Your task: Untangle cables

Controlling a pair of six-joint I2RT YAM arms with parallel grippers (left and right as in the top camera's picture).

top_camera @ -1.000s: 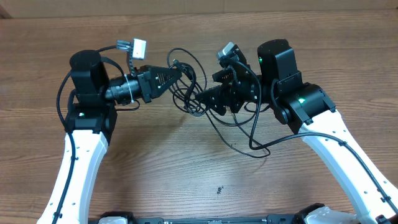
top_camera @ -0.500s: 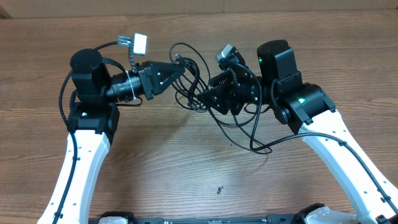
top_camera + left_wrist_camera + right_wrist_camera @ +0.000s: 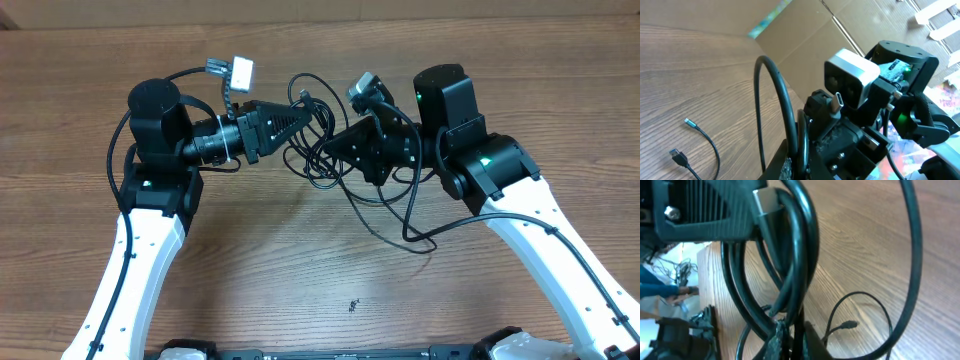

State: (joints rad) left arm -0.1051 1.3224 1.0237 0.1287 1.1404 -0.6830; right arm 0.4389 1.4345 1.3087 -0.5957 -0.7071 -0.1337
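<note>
The cables [image 3: 322,168] are thin black cords in a tangle held up above the wooden table between both arms. My left gripper [image 3: 305,112] points right and is shut on one strand. In the left wrist view that strand [image 3: 776,85] arcs up from the gripper [image 3: 799,167]. My right gripper [image 3: 336,150] points left into the tangle. It is shut on a cable, and several strands [image 3: 796,255] cross just above the gripper [image 3: 792,341]. One cable loop [image 3: 415,232] trails toward the front right. Two loose plug ends [image 3: 689,122] lie on the table, and a small plug [image 3: 850,325] sits inside a loop.
A cardboard wall [image 3: 805,35] stands along the table's far edge. The two grippers are close together, with the right wrist camera [image 3: 850,82] right in front of the left one. A small dark speck [image 3: 352,305] lies near the front.
My right gripper has closed on a cable in the tangle. The left arm has shifted right with its strand, and the cable loops moved along with it.
</note>
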